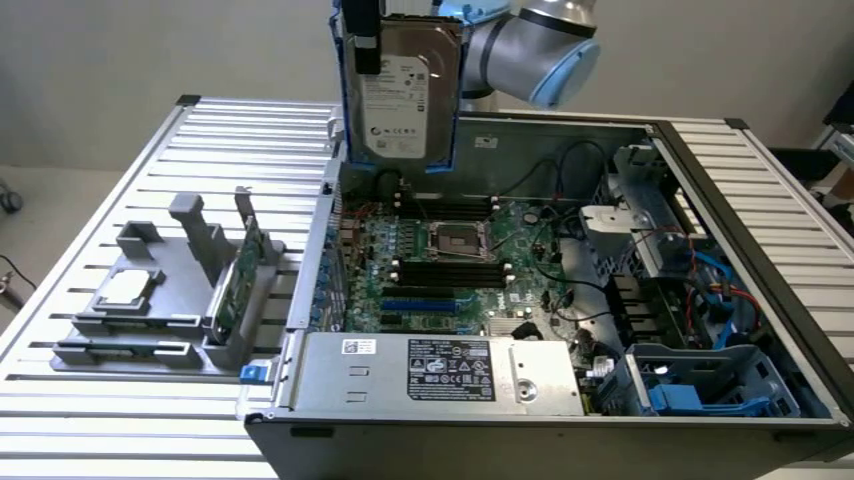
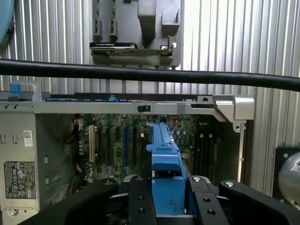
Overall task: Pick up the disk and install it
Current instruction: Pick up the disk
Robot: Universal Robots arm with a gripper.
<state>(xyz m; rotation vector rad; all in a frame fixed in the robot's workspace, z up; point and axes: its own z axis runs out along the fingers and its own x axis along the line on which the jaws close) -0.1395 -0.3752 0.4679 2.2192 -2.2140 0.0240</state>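
The hand (image 2: 168,199) pinches the disk (image 1: 400,95) by its blue carrier, holding it upright in the air over the open computer case (image 1: 534,450), toward the surface's (image 1: 134,200) far edge.

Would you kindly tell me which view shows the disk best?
The exterior view: the disk shows its labelled face, held upright above the case. The wrist view gives its blue carrier edge-on in the claw.
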